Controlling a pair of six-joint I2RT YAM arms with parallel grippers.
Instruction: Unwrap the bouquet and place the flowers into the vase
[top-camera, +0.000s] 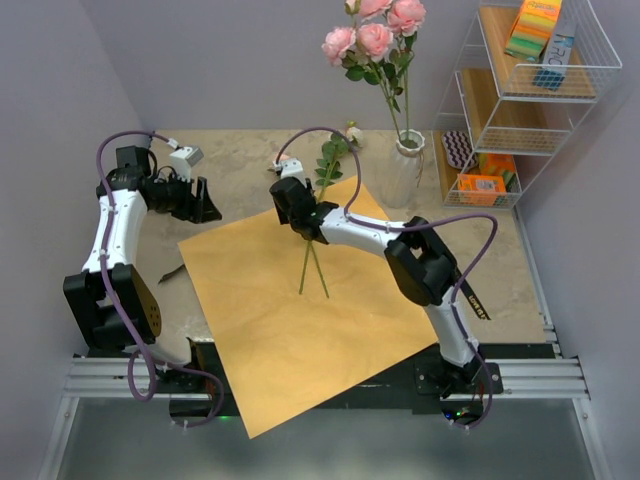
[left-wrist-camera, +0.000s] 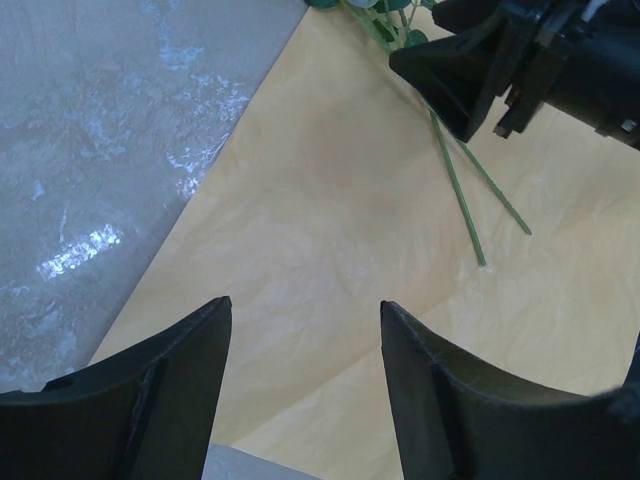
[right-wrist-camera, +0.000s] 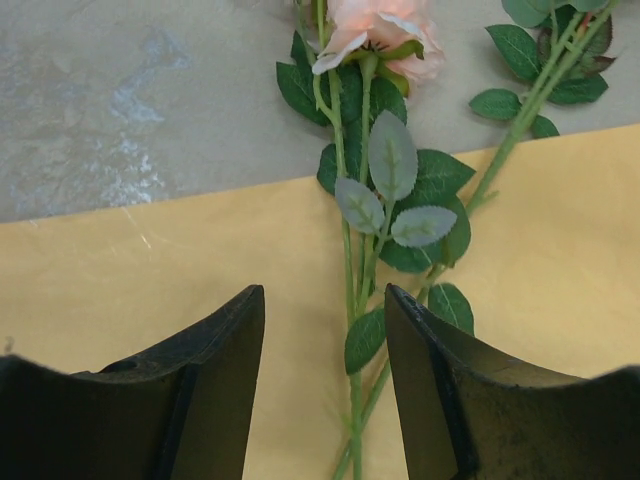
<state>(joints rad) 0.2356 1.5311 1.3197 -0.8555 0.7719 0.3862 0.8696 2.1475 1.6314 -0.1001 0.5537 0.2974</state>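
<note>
- Right wrist view: two green-stemmed roses (right-wrist-camera: 352, 250) lie on the flat orange wrapping paper (right-wrist-camera: 150, 270), heads on the grey marble table (right-wrist-camera: 120, 100).
- More pink roses (top-camera: 375, 38) stand in the white ribbed vase (top-camera: 400, 172), just past the paper's far right.
- Step, likely: grabbing a stem; the claw must close on just one.
- Right claw (right-wrist-camera: 325, 305) low over stems, apart, gripping nothing.
- Left claw (top-camera: 205, 200) apart, empty, at paper's left edge.
</note>
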